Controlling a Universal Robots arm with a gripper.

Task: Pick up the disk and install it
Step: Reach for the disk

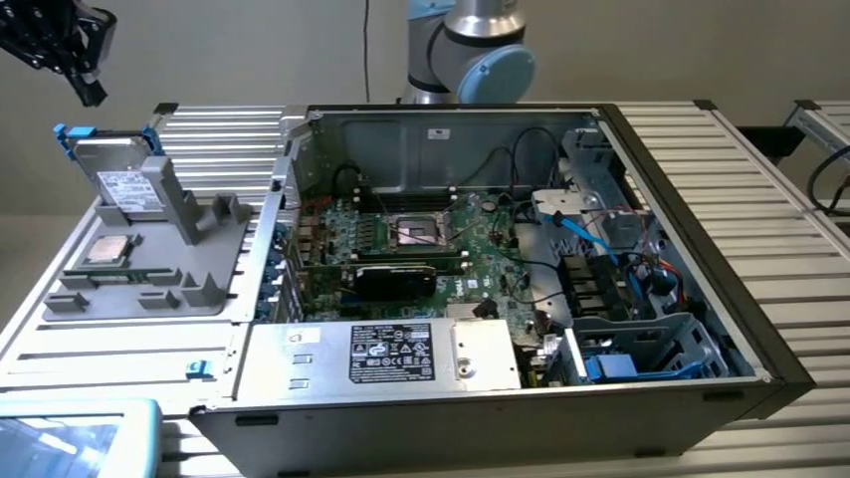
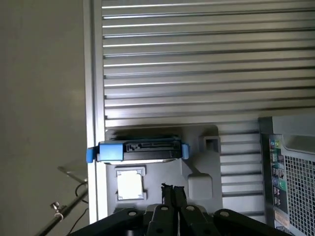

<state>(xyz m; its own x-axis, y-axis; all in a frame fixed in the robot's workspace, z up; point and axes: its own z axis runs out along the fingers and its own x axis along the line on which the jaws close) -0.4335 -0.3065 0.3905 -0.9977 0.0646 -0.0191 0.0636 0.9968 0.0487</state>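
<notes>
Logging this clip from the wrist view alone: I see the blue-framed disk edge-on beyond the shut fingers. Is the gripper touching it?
Observer: No. In the exterior view the gripper hangs well above the disk, apart from it.
Operator: How does the disk sit?
Observer: It stands on edge, leaning back in the gray holder, with its white label facing out.
Operator: Is the case beside it open?
Observer: Yes. The computer case has no cover on top, and its motherboard is exposed.
</notes>
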